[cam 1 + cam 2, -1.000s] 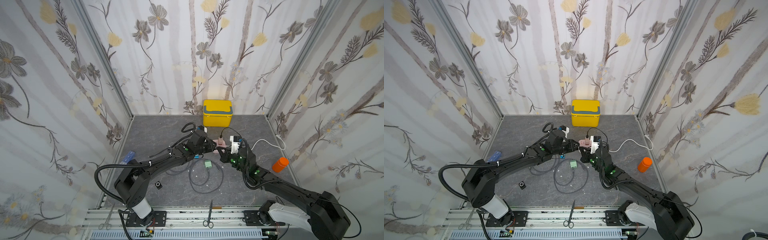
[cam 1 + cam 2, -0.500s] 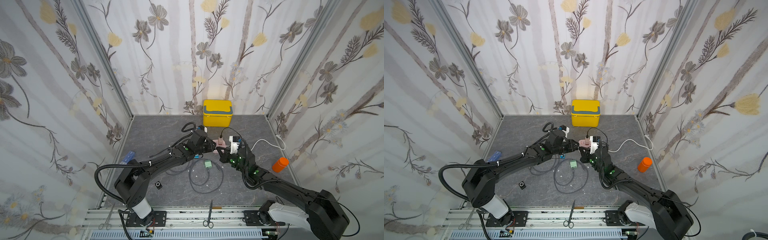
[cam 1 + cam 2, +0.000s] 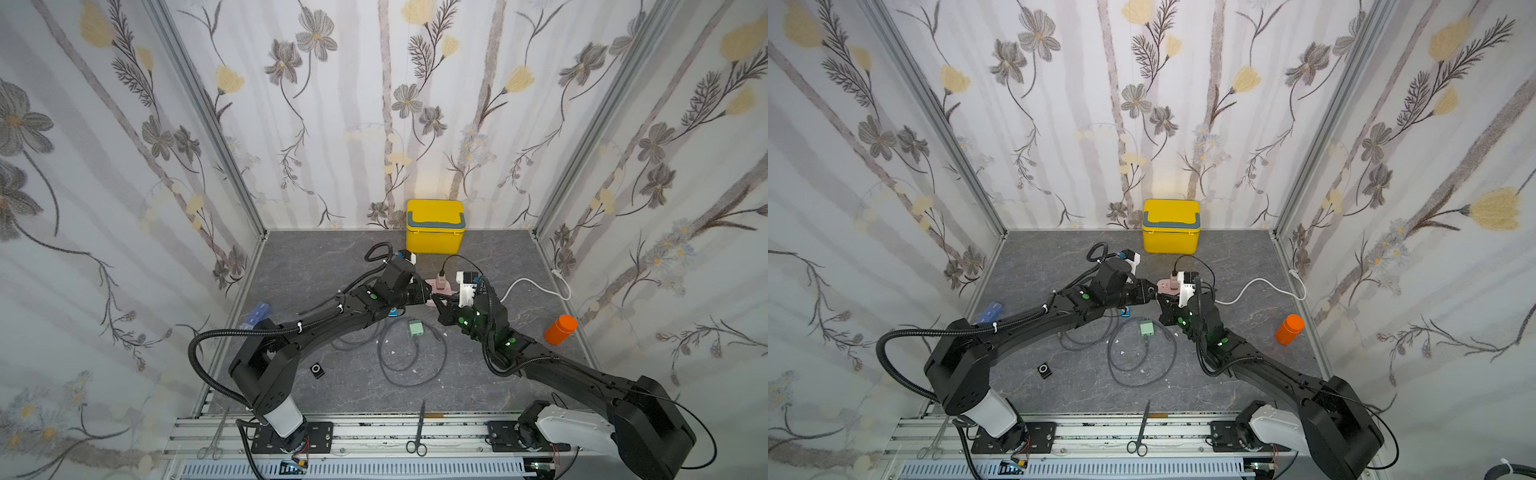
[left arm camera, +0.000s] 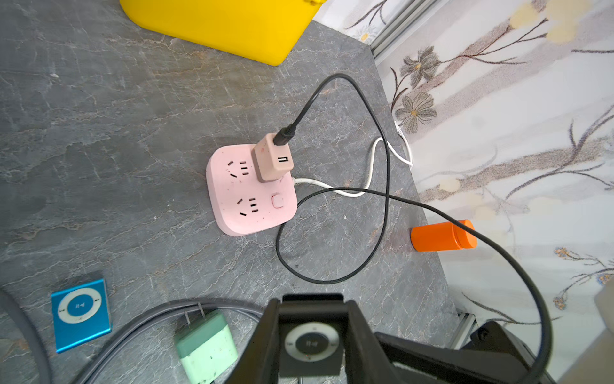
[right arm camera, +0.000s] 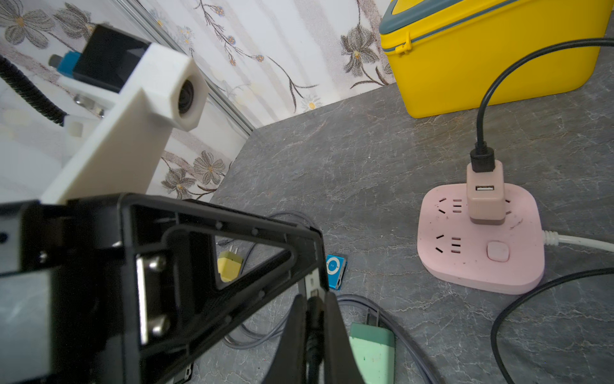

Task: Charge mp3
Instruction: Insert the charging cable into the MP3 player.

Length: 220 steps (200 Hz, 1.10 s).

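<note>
My left gripper (image 4: 310, 307) is shut on a dark grey mp3 player (image 4: 311, 345) with a pale control ring, held above the table. My right gripper (image 5: 313, 301) is shut on the plug end of a black cable (image 5: 312, 332). The plug tip meets the edge of the held mp3. In both top views the left gripper (image 3: 429, 296) and right gripper (image 3: 442, 301) stand tip to tip just in front of the pink power strip (image 4: 251, 192). The black cable (image 4: 385, 186) runs to a beige USB charger (image 4: 273, 159) plugged into that strip.
On the table lie a blue mp3 player (image 4: 80, 314), a small black one (image 3: 318, 370), a green charger (image 3: 416, 328) with looped grey cable (image 3: 411, 361) and a yellow charger (image 5: 229, 267). A yellow box (image 3: 435, 226) stands at the back, an orange bottle (image 3: 561, 329) at the right. Scissors (image 3: 419, 428) lie on the front rail.
</note>
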Each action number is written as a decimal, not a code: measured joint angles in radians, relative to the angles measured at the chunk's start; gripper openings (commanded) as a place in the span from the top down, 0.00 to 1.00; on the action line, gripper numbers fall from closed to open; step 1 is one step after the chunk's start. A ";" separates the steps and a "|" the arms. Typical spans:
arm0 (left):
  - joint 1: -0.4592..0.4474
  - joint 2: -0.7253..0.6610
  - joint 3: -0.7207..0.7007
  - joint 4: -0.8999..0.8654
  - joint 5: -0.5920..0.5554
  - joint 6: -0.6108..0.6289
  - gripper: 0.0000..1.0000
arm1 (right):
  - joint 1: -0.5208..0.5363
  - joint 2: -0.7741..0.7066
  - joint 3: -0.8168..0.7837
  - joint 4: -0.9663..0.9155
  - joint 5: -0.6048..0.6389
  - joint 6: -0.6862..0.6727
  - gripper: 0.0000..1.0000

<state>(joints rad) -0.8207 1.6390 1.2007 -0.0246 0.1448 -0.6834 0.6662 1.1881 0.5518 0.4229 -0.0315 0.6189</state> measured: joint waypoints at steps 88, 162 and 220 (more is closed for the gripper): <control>0.000 0.009 0.019 -0.027 0.054 0.064 0.99 | -0.005 -0.043 -0.017 -0.019 -0.046 -0.057 1.00; 0.000 0.014 0.020 -0.016 0.142 0.075 1.00 | -0.049 -0.118 -0.040 -0.084 -0.121 -0.089 1.00; -0.001 0.018 0.026 -0.009 0.172 0.082 1.00 | -0.071 -0.133 -0.046 -0.082 -0.161 -0.089 1.00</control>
<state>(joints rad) -0.8219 1.6569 1.2266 -0.0338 0.3168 -0.6014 0.5949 1.0554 0.5060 0.3412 -0.1921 0.5297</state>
